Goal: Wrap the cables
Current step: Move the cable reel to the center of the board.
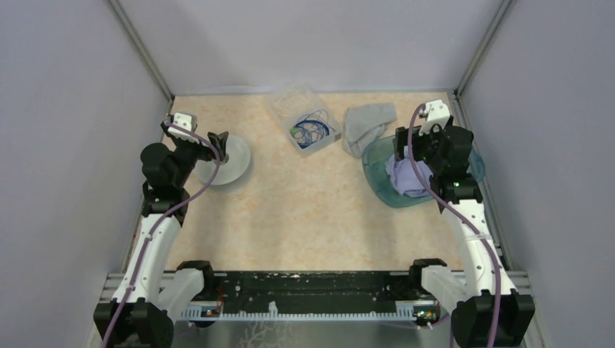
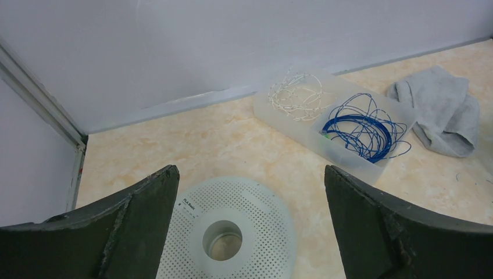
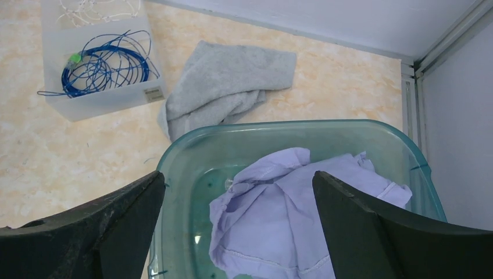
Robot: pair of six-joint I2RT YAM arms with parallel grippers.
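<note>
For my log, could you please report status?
Left gripper open over spool; right gripper open over tub. Grey cable not in view. Nothing blocking spool.

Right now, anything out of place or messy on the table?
Nothing broken or tipped. The tangled blue wire coil spills loose loops over the rim of its clear plastic tray. A grey towel lies crumpled beside that tray, and a lilac cloth sits bunched in the teal translucent tub.
</note>
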